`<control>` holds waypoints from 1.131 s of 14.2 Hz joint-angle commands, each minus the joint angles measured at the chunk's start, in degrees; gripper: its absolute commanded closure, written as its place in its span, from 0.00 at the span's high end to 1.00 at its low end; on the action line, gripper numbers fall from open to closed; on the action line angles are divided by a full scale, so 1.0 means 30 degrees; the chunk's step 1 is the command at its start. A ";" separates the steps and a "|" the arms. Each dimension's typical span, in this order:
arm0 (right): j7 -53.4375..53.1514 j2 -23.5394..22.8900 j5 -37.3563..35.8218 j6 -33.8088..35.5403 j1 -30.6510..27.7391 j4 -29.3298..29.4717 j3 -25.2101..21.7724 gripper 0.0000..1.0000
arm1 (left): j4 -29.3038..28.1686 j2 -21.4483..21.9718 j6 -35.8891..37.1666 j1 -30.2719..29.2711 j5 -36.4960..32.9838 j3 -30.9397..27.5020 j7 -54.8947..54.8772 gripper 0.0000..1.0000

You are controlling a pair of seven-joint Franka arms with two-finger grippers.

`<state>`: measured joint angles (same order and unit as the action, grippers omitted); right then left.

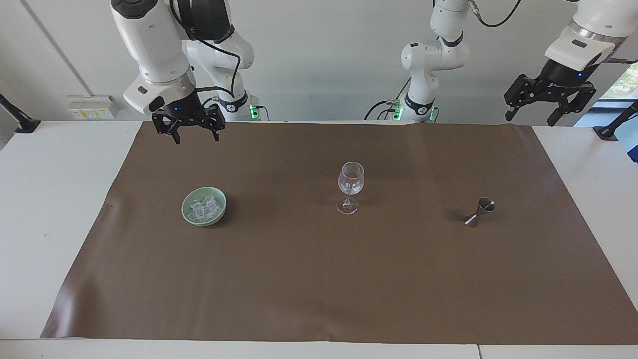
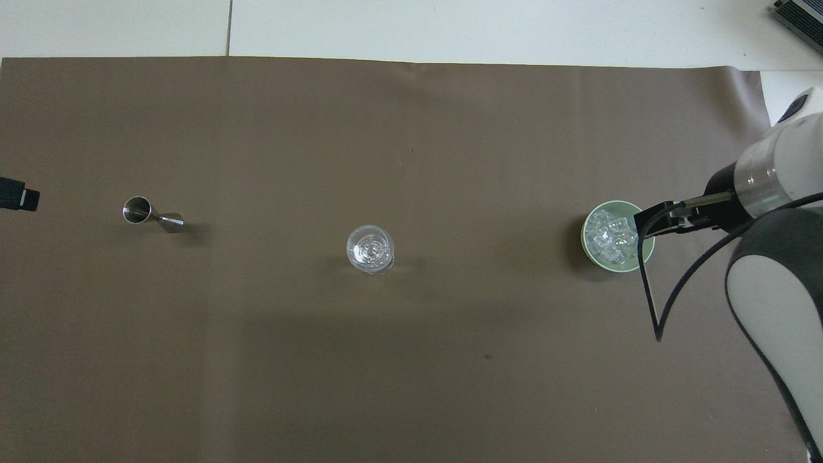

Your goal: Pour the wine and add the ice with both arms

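Observation:
A pale green bowl [image 1: 220,209] [image 2: 586,241] holding the ice [image 1: 203,208] [image 2: 609,238] sits on the brown mat toward the right arm's end. A clear stemmed glass [image 1: 351,185] [image 2: 370,249] stands at the mat's middle, with something clear low in its bowl. My right gripper [image 1: 196,139] [image 2: 670,217] hangs open and empty, high over the mat's edge by the robots; from overhead it overlaps the bowl's rim. My left gripper [image 1: 532,118] [image 2: 19,196] waits open and empty, raised off the mat's corner at the left arm's end. Wine is out of view.
A small steel jigger [image 1: 479,212] [image 2: 152,215] stands upright on the brown mat [image 1: 319,279] toward the left arm's end. White table [image 1: 55,199] borders the mat at both ends. The right arm's black cable [image 2: 649,302] loops above the mat beside the bowl.

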<state>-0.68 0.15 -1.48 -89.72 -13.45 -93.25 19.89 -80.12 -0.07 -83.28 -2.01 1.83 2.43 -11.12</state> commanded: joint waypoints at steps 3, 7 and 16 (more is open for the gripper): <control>-0.0038 0.0243 0.0082 -0.0124 -0.0615 -0.0236 0.0080 1.00 | -0.0130 0.0609 0.0192 -0.0063 -0.0141 -0.0050 -0.0015 1.00; -0.0039 0.0214 0.0082 -0.0153 -0.0615 -0.0236 0.0080 1.00 | -0.0130 0.0843 0.0192 -0.0063 -0.0142 -0.0050 0.0015 1.00; -0.0039 0.0214 0.0082 -0.0153 -0.0644 -0.0236 0.0080 1.00 | -0.0159 0.0814 -0.0159 -0.0034 -0.0083 -0.0020 -0.0161 1.00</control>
<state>-0.67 0.15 -1.46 -89.75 -14.50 -93.24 19.62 -80.12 1.72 -83.37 -2.00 1.83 2.32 -11.12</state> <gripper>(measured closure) 0.000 0.000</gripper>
